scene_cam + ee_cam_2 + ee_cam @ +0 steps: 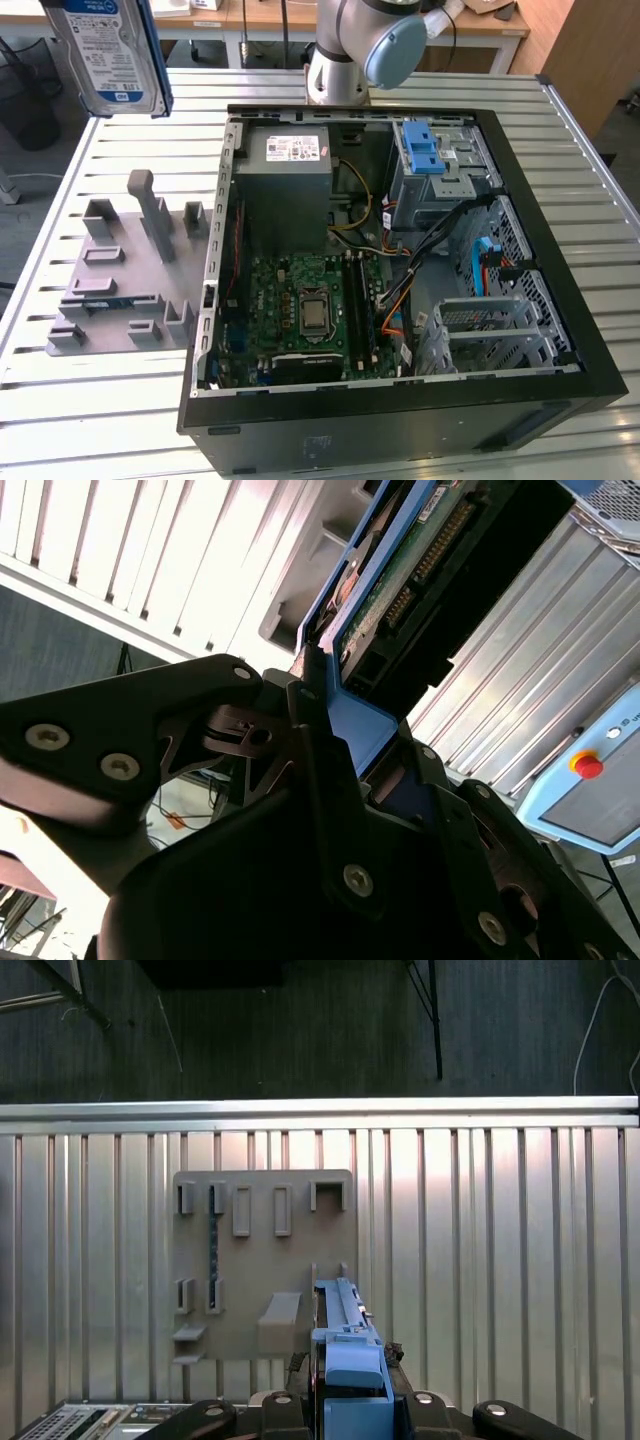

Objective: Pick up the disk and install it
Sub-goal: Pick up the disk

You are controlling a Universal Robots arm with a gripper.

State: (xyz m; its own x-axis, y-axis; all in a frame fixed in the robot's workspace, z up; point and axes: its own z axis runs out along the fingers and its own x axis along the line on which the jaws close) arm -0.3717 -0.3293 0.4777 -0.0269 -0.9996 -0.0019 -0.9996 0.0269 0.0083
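Observation:
The disk (112,52), silver with a blue-and-white label and a blue frame, hangs high above the table at the exterior view's far left. In the second wrist view my gripper (335,725) is shut on the blue carrier end of the disk (400,575), whose green circuit-board side faces the camera. In the first wrist view the disk (345,1345) stands edge-on between the black fingers (285,1405), above the grey fixture board (265,1260).
An open computer case (590,330) lies on the slatted metal table (90,410), with a light-blue latch bracket (425,150) and a metal drive cage (495,330) inside. The grey fixture board (125,270) lies beside the case. The arm's base (340,60) stands behind the case.

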